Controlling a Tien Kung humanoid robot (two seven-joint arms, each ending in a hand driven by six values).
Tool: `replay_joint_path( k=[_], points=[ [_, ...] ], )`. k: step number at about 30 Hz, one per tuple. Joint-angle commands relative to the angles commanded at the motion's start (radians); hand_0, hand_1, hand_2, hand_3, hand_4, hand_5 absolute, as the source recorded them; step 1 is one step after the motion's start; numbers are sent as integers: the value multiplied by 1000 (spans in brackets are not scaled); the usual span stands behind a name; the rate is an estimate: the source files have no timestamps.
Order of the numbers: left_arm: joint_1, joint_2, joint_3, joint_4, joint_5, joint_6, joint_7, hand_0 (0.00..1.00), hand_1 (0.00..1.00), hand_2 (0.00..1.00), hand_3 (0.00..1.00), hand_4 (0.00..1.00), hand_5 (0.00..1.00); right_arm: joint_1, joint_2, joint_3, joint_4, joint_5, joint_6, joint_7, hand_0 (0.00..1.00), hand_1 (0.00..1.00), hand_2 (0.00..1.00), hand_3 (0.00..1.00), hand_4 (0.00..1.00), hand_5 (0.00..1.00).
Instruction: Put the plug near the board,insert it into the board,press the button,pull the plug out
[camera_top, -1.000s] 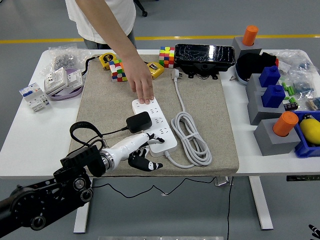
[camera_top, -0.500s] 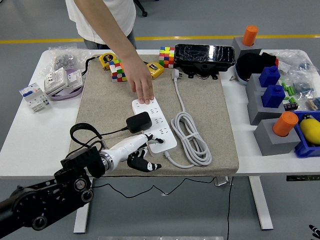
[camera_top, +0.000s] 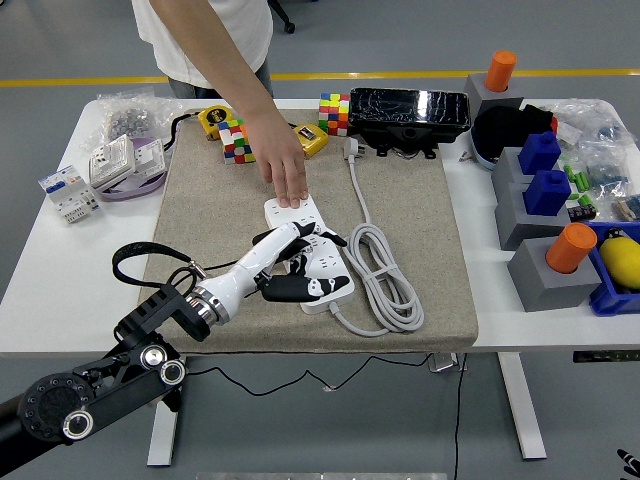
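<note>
The white power strip (camera_top: 332, 290) lies on the beige mat (camera_top: 215, 215), running from the middle toward the near edge. A person's hand (camera_top: 288, 180) presses down on its far end. My left hand (camera_top: 298, 262) reaches in from the lower left and lies over the strip's middle, where the black plug sat. Its fingers (camera_top: 305, 238) curl over the top and the black thumb (camera_top: 285, 289) closes in from the near side. The plug itself is almost wholly hidden under the hand. Its black cord (camera_top: 140, 252) runs off to the left on the mat.
The strip's white cable coil (camera_top: 385, 275) lies just right of it, ending in a white plug (camera_top: 352, 148). Colour cubes (camera_top: 236, 140), a yellow tape measure (camera_top: 310, 139) and a black case (camera_top: 408, 110) line the back. Grey blocks with blue and orange pegs (camera_top: 548, 195) stand at right.
My left hand moved from the strip's near end up and over the black plug, closing around it. The black cable loop on my left wrist shifted left. The person's hand stayed on the strip.
</note>
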Motion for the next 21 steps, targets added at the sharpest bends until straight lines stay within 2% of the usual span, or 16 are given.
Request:
replay_joint_path(
  k=[2, 3, 10, 20, 21],
  points=[
    [1, 1, 1, 2, -44, 11, -62, 147, 108, 184, 584, 801, 279, 1, 1, -1, -1, 1, 0, 0, 532, 626, 612, 548, 884, 411],
    [1, 2, 0, 2, -46, 11, -70, 147, 108, 184, 584, 801, 279, 0, 1, -2, -2, 1, 0, 0, 532, 626, 612, 548, 884, 411],
    [0, 4, 0, 2, -32, 4, -51, 158, 127, 209, 575, 797, 290, -1, 1, -5, -3, 2, 1, -1, 532, 626, 612, 547, 884, 411],
    [2, 7, -4, -1, -17, -1, -28, 153, 119, 196, 577, 794, 290, 1, -1, -6, -1, 2, 0, -1, 532, 626, 612, 547, 884, 410],
    [0, 7, -4, -1, -15, -9, -11, 153, 119, 196, 577, 794, 290, 1, -2, -7, -1, 2, 0, -1, 532, 626, 612, 547, 884, 410]
  ],
)
